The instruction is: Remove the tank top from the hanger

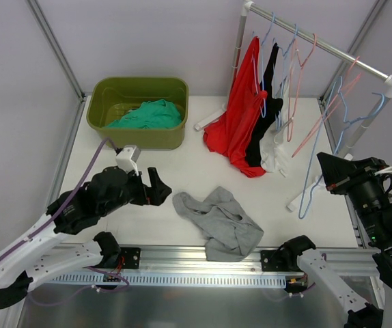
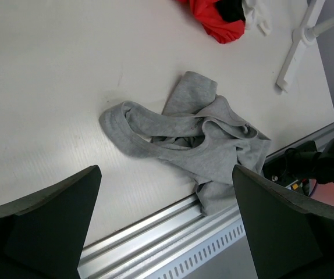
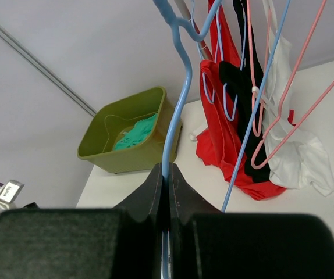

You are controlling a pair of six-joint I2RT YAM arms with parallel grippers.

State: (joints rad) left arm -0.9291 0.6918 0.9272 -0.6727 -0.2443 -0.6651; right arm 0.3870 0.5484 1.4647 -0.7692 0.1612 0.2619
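The grey tank top (image 1: 216, 222) lies crumpled on the white bench (image 1: 148, 160), clear of any hanger. It sits just ahead of the left gripper (image 1: 156, 188), whose fingers (image 2: 50, 224) are spread wide with nothing between them.

In the left wrist view, the garment lies beyond the gap between the two fingers, ahead of the tips and a little towards the right-hand finger. Its long axis runs slantwise across the gap: one looped strap end is further ahead on the left-finger side, and the bunched hem is closer in on the right-finger side, overhanging the metal rail (image 2: 173, 232) at the bench's near edge.

The right gripper (image 3: 167, 174) has its fingers pressed together on the wire of a bare blue hanger (image 3: 176, 116), which hangs slantwise in front of the clothes rack (image 1: 319, 44). The tank top is well apart from these fingers, down on the bench towards the left arm.

Judging by this, the tank top is already off the hanger. The left arm is far the nearer, so any further handling of the cloth would fall to it, by reaching forward and down.
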